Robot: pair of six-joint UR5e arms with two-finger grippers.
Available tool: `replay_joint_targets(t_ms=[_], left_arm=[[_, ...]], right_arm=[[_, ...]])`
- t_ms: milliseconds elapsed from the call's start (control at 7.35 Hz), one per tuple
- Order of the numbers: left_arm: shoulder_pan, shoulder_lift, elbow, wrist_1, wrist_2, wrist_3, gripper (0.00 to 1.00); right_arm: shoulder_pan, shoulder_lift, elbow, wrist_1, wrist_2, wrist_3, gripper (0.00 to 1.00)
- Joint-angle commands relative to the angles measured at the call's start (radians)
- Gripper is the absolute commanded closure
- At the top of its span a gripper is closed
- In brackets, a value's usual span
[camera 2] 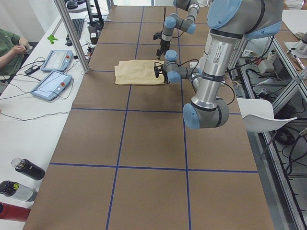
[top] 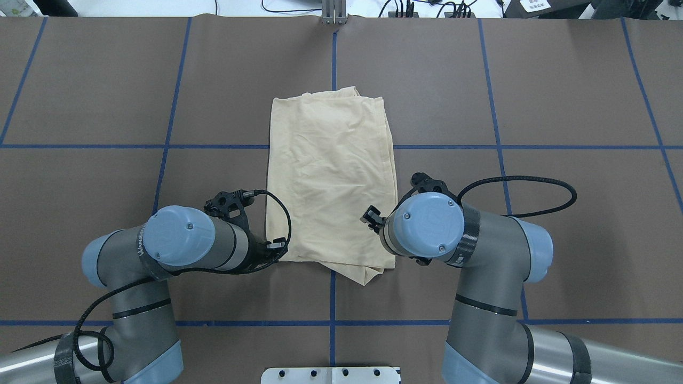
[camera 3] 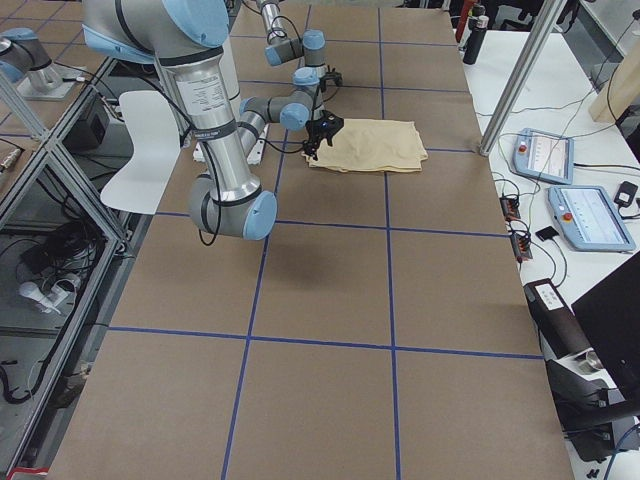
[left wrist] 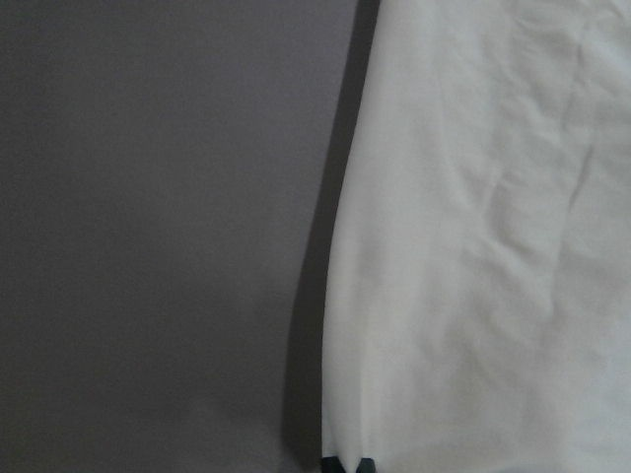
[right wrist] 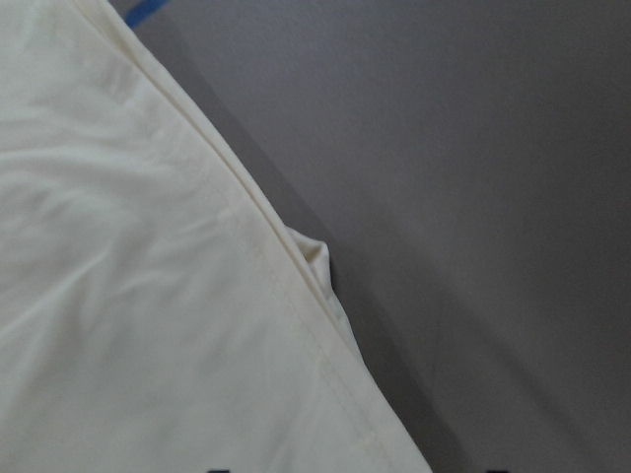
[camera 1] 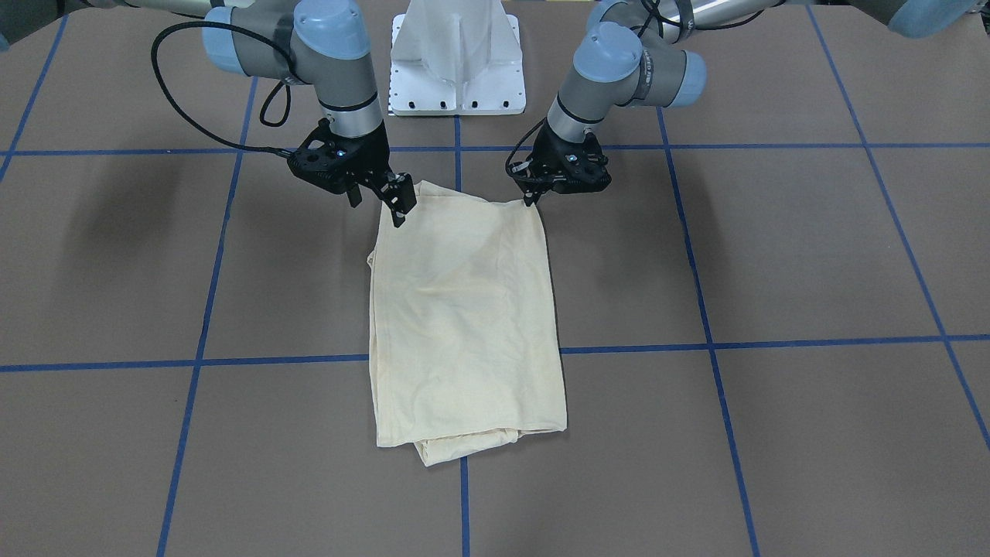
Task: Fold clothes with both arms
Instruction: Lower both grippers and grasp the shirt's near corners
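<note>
Here we find the T-shirt [camera 1: 464,309] folded into a long rectangle, lying flat mid-table [camera 1: 773,255] across a blue tape line [camera 1: 271,360]. Our right gripper [camera 1: 379,205] hangs over one robot-side corner, its fingers spread apart. Our left gripper [camera 1: 531,199] sits at the other robot-side corner, fingers together at the cloth's edge. They pinch the fabric.
</note>
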Motion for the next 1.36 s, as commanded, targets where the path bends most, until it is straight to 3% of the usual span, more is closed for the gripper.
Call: replay_joint_targets(t_ms=[0,272,544,816,1224], left_arm=[[0.0,-0.002,0.0,0.0,0.0,0.0,1.0],[0.0,-0.002,-0.002,0.0,-0.002,0.0,1.0],[0.0,0.0,-0.009,0.0,-0.003,0.0,1.0],[0.0,0.0,-0.012,0.0,-0.005,0.0,1.0],[0.0,0.0,-0.015,0.0,-0.005,0.0,1.0]], right_arm=[[-0.066,0.005,-0.007,-0.006,-0.005,0.113,0.1],[-0.08,0.019,-0.022,0.001,-0.008,0.138,0.18],[-0.096,0.019,-0.054,0.006,-0.071,0.136,0.23],[-0.097,0.02,-0.054,0.006,-0.073,0.139,0.38],[-0.102,0.078,-0.126,0.006,-0.108,0.148,0.41]])
